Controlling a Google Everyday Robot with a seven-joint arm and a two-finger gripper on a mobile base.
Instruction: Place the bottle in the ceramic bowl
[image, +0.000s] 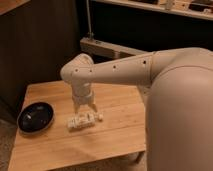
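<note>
White two-finger gripper (85, 110) was at frame centre, pointing down well above the small clear plastic bottle (82, 120), fingers spread apart, gripping nothing. Bottle lay on its side on the light wooden table (120, 135). Round glossy black ceramic bowl (35, 117) sat lower left, well apart from it. Bulky white arm (125, 70) filled the right

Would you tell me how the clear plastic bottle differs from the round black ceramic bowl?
The clear plastic bottle is pale and lies flat; the round black ceramic bowl is dark and wider. The gripper hangs over the bottle, not the bowl. Both rest on the wooden table.
</note>
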